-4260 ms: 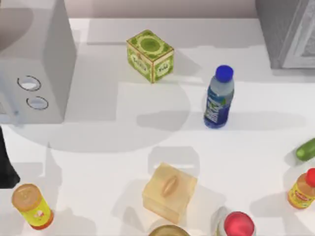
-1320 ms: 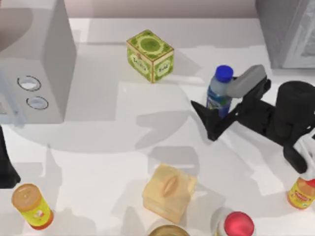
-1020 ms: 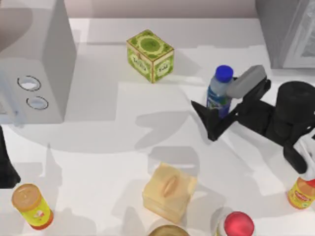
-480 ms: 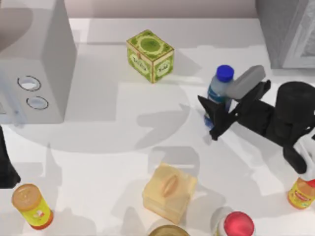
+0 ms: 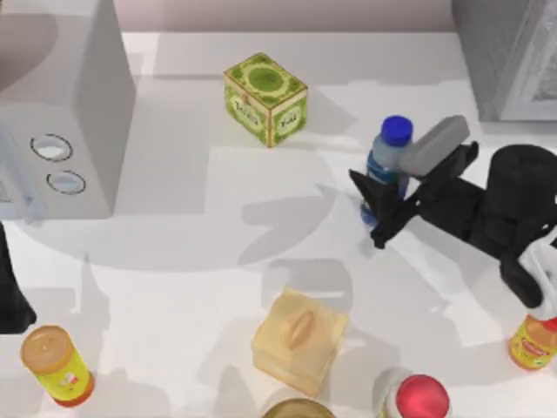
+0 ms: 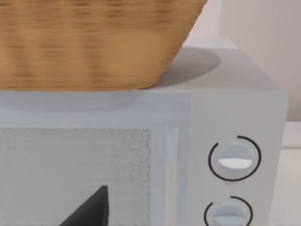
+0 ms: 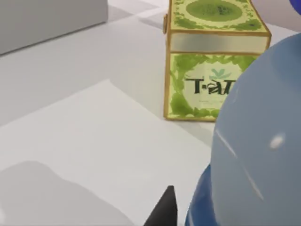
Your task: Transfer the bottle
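Bottle (image 5: 385, 171): stood upright on the right half of the white counter (image 5: 209, 261), blue cap uppermost; in the right wrist view its bluish body (image 7: 256, 155) is seen very close.
Right claw (image 5: 378, 212): reached in from the right edge, fingers closed in against the bottle's lower body, one on each side; the bottle is taken to be gripped, its base at counter level.
Left claw: a dark fingertip (image 6: 89, 212) is seen in the left wrist view in front of the microwave door; whether it is open cannot be told. The left arm (image 5: 10, 287) is parked at the left edge.
Tea box (image 5: 265, 98): green and yellow, far centre, well apart from the bottle to its left; also seen at (image 7: 214, 56).
Microwave (image 5: 57, 113): grey, far left, two round dials; a wicker basket (image 6: 94, 42) is set on top.
Tan box (image 5: 298, 340): near centre.
Yellow bottle, tan lid (image 5: 54, 364): near left corner.
Orange-yellow bottle, red cap (image 5: 533, 338): near right edge.
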Robot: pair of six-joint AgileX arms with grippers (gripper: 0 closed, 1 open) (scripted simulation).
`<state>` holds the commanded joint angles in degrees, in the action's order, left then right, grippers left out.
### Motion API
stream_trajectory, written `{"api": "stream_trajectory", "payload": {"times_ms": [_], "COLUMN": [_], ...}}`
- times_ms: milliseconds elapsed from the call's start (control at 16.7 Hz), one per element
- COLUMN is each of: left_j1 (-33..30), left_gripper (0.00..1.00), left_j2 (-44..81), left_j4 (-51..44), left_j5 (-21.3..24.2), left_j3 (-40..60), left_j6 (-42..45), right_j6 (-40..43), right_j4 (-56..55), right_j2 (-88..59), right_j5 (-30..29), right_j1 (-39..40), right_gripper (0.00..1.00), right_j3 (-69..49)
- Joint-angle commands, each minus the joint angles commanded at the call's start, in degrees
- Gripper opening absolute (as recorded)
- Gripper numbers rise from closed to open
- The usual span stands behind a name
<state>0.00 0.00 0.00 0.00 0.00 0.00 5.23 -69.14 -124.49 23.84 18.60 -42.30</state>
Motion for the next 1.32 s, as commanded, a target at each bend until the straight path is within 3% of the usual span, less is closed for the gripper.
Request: {"api": "stream_trajectory", "payload": {"times_ms": [420,1020,1320], "left_j1": [0.0,0.0,0.0], "left_gripper": [1.0,1.0,1.0], "left_j2": [0.0,0.0,0.0], "left_j4": [0.0,0.0,0.0], "left_j5": [0.0,0.0,0.0], "left_j3": [0.0,0.0,0.0], "left_j6": [0.0,0.0,0.0], "right_j6": [-1.2,-3.3,-2.4], "right_j4": [-1.0,-2.6,0.1], "right_j2": [2.2,22.1,25.0], "right_j5": [-1.0,-5.9,-6.1], "right_j1": [-2.2,-35.1,-39.7], "right_gripper": [0.0,0.0,0.0], "right_j3": [0.9,20.0,23.8]}}
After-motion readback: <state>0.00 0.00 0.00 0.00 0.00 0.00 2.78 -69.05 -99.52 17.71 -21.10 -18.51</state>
